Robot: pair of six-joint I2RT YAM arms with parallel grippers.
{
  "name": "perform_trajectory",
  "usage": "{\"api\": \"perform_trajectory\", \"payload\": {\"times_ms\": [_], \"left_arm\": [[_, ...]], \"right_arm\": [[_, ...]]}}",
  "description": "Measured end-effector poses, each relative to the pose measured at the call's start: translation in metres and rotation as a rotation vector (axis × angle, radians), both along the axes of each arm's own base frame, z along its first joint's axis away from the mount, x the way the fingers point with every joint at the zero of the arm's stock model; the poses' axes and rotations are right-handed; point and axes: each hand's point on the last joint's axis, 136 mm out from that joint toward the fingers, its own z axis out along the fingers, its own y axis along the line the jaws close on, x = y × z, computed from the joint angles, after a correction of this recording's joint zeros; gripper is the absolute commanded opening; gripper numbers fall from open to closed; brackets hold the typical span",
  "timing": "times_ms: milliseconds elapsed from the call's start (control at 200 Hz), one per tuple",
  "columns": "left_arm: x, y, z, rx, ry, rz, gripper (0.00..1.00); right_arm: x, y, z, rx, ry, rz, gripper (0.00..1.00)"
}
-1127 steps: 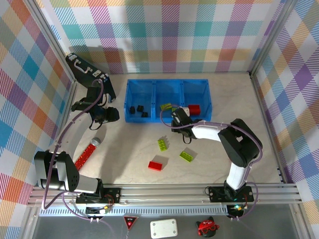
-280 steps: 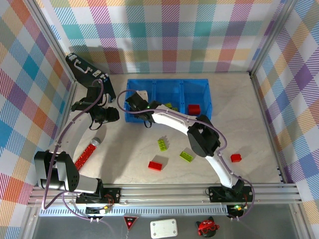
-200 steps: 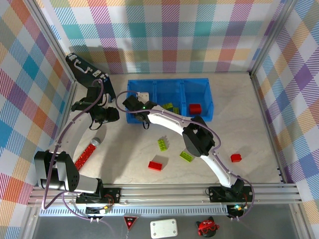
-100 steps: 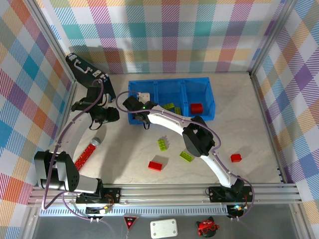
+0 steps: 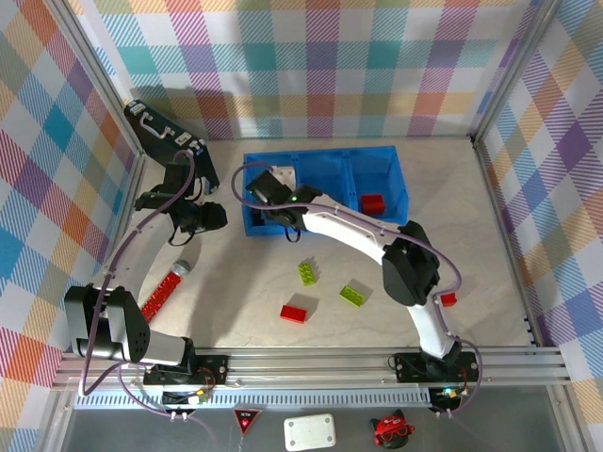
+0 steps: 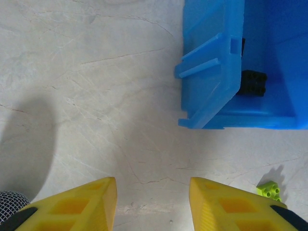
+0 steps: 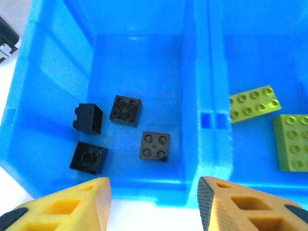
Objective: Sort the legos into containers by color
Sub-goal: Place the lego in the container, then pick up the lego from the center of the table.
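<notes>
Nearest the arm bases, loose legos lie scattered on the pale table [image 5: 236,273]: a red brick [image 5: 294,314], a lime green brick [image 5: 353,295], a second lime green brick [image 5: 307,273] a little farther back, and a small red brick [image 5: 447,299] beside the right arm. At left, a red microphone [image 5: 158,299] lies with a grey mesh head. Farther on, the left gripper [image 6: 153,192] hovers over bare table just beside the left end of the blue bin [image 6: 207,91], its yellow fingers apart with nothing between them. The right gripper [image 7: 153,192] hangs above the near rim of the bin's left compartment, its fingers likewise spread and empty. Four black bricks [image 7: 125,110] lie in that compartment, two green bricks [image 7: 254,103] in the middle one and a red block [image 5: 373,203] in the right one. A black briefcase [image 5: 160,130] sits beyond, at far left.
</notes>
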Motion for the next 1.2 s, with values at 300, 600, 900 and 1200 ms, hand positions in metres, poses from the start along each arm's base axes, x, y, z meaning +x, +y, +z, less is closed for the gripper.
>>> {"api": "perform_trajectory", "payload": {"times_ms": [300,600,900,1200], "left_arm": [[-0.016,-0.043,-0.003,-0.014,0.040,-0.058,0.44],[-0.040,-0.088,-0.010,-0.007,0.071,-0.099,0.46],[-0.069,-0.081,-0.050,0.015,0.155,-0.044,0.48],[-0.076,-0.077,-0.065,0.004,0.146,-0.027,0.48]], "right_arm": [[-0.031,-0.039,-0.006,-0.022,0.083,0.063,0.51],[-0.063,-0.064,-0.020,-0.030,0.213,0.142,0.54],[-0.099,-0.068,-0.053,-0.041,0.392,0.207,0.55],[-0.127,-0.058,-0.098,-0.093,0.519,0.231,0.55]]}}
